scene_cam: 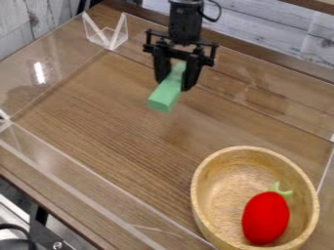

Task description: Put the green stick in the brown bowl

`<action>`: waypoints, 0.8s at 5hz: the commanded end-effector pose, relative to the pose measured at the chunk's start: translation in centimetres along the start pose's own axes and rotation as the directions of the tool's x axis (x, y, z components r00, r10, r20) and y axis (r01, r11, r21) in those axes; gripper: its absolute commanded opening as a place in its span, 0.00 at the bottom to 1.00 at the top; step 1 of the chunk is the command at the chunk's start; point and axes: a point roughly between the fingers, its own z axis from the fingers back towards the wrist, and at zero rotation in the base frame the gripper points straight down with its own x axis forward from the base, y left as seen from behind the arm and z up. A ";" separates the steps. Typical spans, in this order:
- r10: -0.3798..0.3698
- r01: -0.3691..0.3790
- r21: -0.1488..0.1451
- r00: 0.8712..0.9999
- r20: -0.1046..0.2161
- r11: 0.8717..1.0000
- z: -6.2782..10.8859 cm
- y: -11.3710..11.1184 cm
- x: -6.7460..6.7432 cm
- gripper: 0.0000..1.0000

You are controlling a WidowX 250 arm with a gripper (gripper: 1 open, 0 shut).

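Observation:
The green stick point(166, 92), a light-green bar, hangs tilted above the wooden table, its upper end clamped by my gripper point(177, 73), which is shut on it. The black gripper points steeply down from the arm at the top centre. The brown bowl point(216, 182), light-tan wood with a thick rim, sits at the bottom right, well away from the stick toward the lower right. Inside it lies a red round fruit point(267, 217) with a green stem.
Clear plastic walls point(39, 83) ring the wooden table point(117, 146), with a folded clear piece point(107, 31) at the back left corner. A white plank wall stands behind.

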 end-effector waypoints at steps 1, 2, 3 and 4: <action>-0.035 0.033 0.020 0.996 0.081 0.999 1.8 -0.8 -1.1 0.00; -0.084 0.081 0.039 0.993 0.077 0.996 2.0 -1.0 -0.8 0.00; -0.019 0.018 0.022 0.996 0.081 1.000 1.7 0.3 0.0 0.00; 0.045 -0.045 0.007 0.996 0.083 0.999 1.3 1.5 0.8 0.00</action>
